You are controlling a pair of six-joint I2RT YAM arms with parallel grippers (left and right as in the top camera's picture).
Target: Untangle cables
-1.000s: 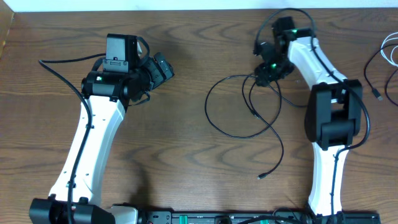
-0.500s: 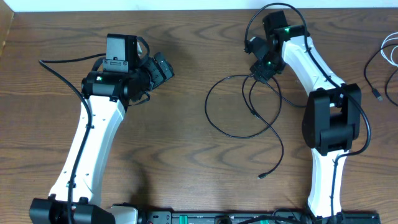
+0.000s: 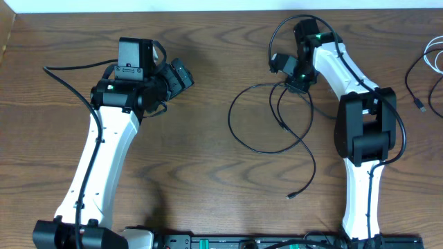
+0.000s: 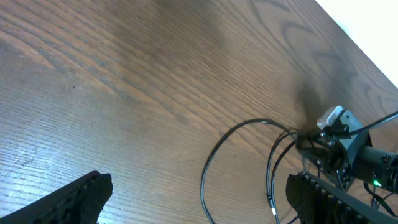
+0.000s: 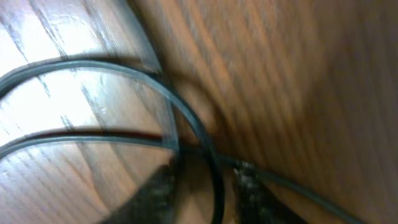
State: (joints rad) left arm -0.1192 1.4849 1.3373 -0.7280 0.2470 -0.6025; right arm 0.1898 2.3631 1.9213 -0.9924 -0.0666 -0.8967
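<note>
Downward, right claw (image 5: 206, 190) astride cable (image 5: 93, 63)

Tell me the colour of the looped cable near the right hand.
The cable is black; the overhead view shows it best.

Left jaws wide; right arm (image 3: 339, 66) outstretched

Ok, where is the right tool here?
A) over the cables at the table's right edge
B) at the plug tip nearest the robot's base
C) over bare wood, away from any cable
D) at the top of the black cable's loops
D: overhead, the right tool sits where the black cable loops meet.
</note>
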